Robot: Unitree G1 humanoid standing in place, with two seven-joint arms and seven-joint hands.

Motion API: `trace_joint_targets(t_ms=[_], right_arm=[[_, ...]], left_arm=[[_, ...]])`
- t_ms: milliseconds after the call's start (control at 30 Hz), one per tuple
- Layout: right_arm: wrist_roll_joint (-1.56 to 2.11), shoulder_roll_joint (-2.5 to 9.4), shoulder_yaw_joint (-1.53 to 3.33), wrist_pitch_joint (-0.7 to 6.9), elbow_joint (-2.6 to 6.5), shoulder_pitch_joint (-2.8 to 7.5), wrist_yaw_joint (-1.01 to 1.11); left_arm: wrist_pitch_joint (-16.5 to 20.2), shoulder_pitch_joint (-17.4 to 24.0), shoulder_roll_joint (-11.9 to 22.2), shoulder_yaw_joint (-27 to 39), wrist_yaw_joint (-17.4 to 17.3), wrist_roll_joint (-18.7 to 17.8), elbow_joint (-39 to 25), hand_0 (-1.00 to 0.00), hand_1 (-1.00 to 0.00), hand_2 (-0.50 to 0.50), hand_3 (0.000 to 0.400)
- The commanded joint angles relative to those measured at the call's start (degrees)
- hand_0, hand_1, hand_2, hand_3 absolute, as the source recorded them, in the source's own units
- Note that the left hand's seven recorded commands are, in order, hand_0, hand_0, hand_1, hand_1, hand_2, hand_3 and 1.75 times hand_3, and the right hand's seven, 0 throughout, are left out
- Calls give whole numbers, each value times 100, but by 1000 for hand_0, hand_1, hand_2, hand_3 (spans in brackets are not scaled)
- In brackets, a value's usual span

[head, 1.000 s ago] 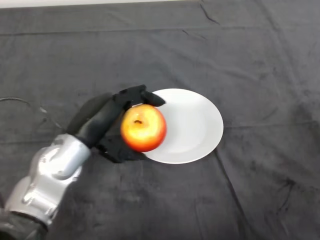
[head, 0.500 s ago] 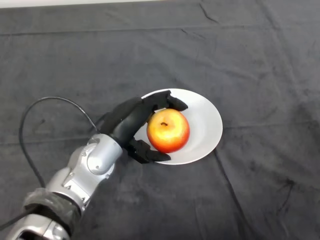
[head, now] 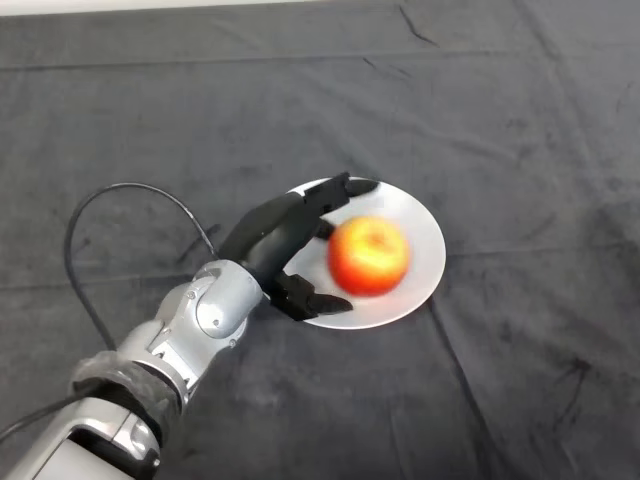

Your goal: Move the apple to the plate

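Apple [head: 369, 256] lay on the white plate [head: 425, 226] at frame centre, just right of the hand [head: 285, 240], spread wide and holding nothing. Risk judged: could roll off the shallow rim onto the bench [head: 520, 120] if nudged on withdrawal. Against half a second earlier: grip released, apple shifted rightward, clear of the fingers.

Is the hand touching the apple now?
Apart. In the head view, white plate shows between the apple and the straightened fingers of the left hand.
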Motion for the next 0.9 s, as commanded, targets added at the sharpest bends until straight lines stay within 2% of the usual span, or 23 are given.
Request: trace_joint_targets(t_ms=[33,433,900], right_arm=[[-14,-155,-19,1,-17,3,-18],[-19,-154,-14,-17,13,-10,-25],[-20,-152,-12,-26,22,-13,-31]], left_arm=[[-97,-245,203,-193,93,-98,261,0,0,0,0],[-341,-71,512,111,374,-301,176,0,0,0,0],[-355,136,906,672,451,-679,-156,0,0,0,0]])
